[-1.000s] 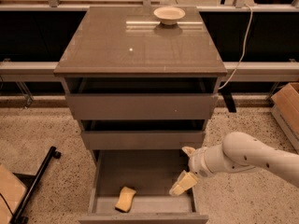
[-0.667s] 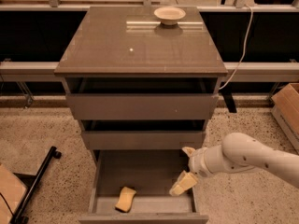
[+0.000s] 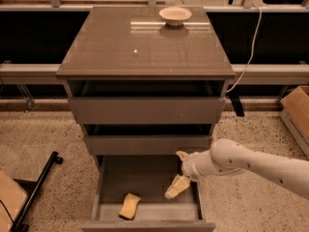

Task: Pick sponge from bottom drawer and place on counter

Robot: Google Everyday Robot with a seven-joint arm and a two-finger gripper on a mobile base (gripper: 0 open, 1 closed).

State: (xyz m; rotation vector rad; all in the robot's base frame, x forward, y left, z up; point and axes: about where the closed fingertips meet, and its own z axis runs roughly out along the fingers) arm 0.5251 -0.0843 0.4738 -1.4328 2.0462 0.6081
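Observation:
The sponge, a small tan-yellow block, lies at the front left of the floor of the open bottom drawer. My gripper is over the drawer's right side, to the right of the sponge and apart from it. It is open and empty, with one pale finger pointing down into the drawer and the other up by the middle drawer's lower edge. The white arm reaches in from the right. The counter is a glossy grey-brown slab with a small white dot.
A pale round bowl stands at the back of the counter. The two upper drawers are slightly open. A black bar lies on the floor at left, a cardboard box at right, and a white cable hangs behind.
My arm and gripper have shifted a little to the left, closer to the sponge. The sponge and drawers have not moved.

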